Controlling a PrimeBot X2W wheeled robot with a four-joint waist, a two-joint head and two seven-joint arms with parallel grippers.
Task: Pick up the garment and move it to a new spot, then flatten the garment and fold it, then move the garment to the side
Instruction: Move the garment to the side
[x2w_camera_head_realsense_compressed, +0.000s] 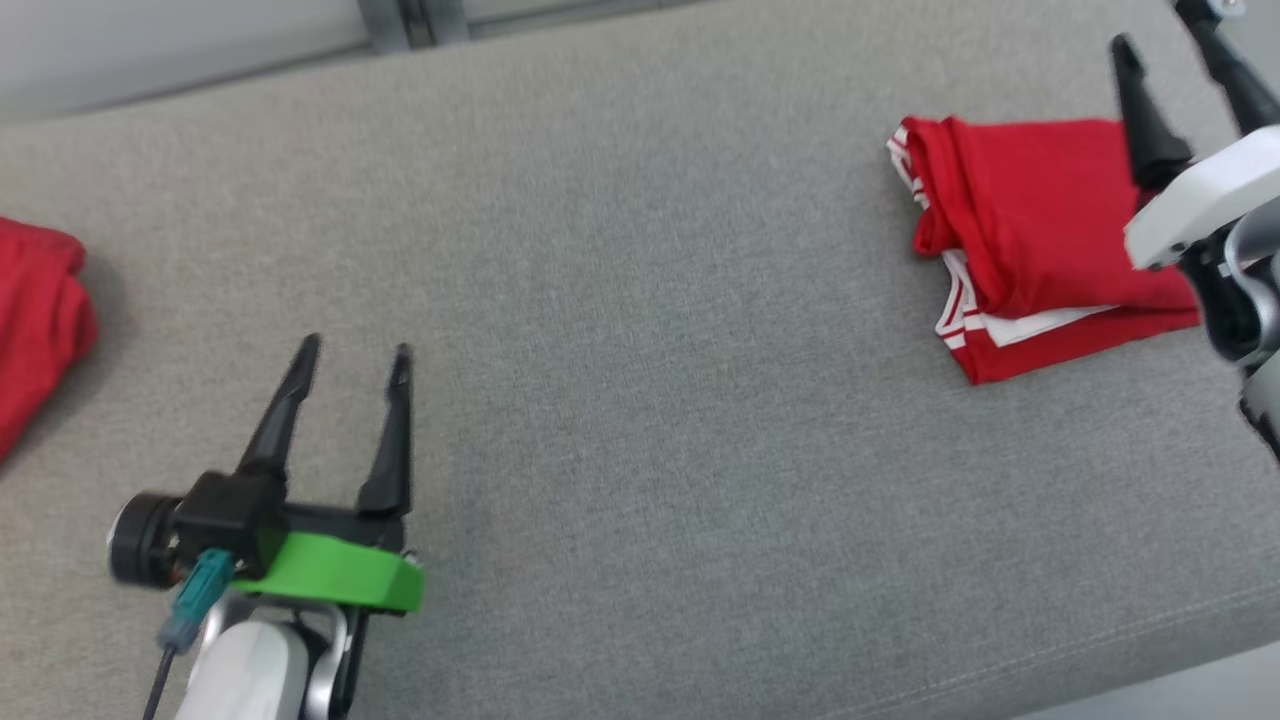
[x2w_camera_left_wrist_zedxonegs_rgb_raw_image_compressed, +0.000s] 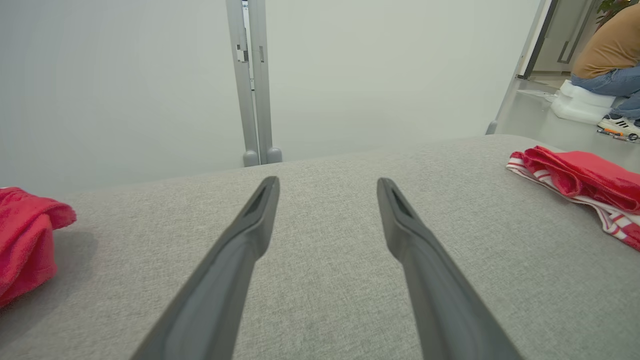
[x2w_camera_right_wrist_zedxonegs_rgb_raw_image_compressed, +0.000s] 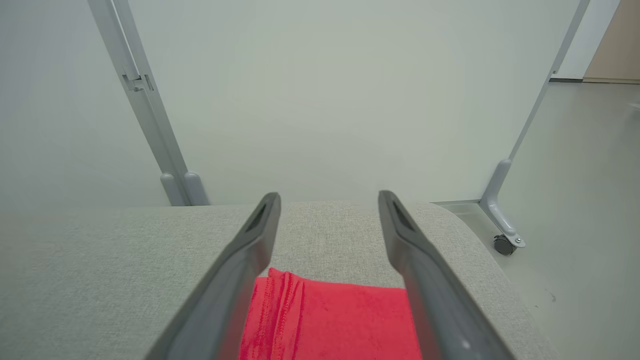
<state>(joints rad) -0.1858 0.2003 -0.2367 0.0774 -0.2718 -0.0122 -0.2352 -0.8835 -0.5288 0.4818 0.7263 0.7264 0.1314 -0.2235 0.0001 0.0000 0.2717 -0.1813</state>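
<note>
Head view puts the left gripper (x2w_camera_head_realsense_compressed: 356, 350) nearest, low over the grey bench (x2w_camera_head_realsense_compressed: 640, 420). Its fingers (x2w_camera_head_realsense_compressed: 285, 420) are spread wide around nothing, and it is well apart from the garment (x2w_camera_head_realsense_compressed: 1040, 240), which lies far off to its right. A second red cloth (x2w_camera_head_realsense_compressed: 35, 320) sits further from the garment again, at the bench's opposite end.

The garment is a folded red packet, with white-striped edges showing on the side toward the left gripper. It rests flat near the right end of the bench, its long axis running roughly along the bench's length.

The right gripper (x2w_camera_head_realsense_compressed: 1157, 28) stands over the garment, fingers parted wide and empty, tips reaching past the garment's far edge. From the right wrist, red cloth lies between and beneath the two fingers, back toward the wrist, with bare bench beyond it. Past the garment and off the bench end, a person (x2w_camera_left_wrist_zedxonegs_rgb_raw_image_compressed: 607, 55) sits low in the room.

The fold looks done and the garment looks set aside. Any further grasp would fall to the right arm, drawing back and down rather than forward.
</note>
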